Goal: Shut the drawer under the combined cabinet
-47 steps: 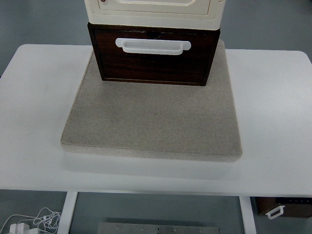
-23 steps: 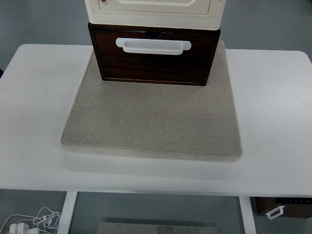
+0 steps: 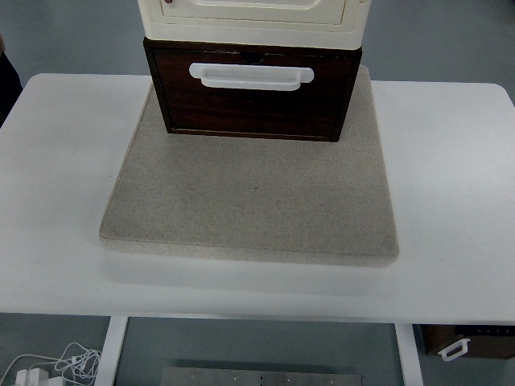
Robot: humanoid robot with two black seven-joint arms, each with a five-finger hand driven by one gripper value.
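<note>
A dark brown wooden drawer (image 3: pixel 253 100) with a white handle (image 3: pixel 250 75) sits under a cream cabinet unit (image 3: pixel 253 18) at the top middle of the top view. The drawer front stands slightly forward of the cream unit above it. The stack rests on the back of a beige square mat (image 3: pixel 253 193). Neither robot hand shows in this view.
The mat lies on a white table (image 3: pixel 451 185). A dark shape (image 3: pixel 8 76) shows at the left edge beyond the table. Below the table's front edge are white cables (image 3: pixel 56 362) on the floor at left and a brown box (image 3: pixel 467 342) at right.
A dark shape has come into view at the upper left edge. The drawer and cabinet have not moved.
</note>
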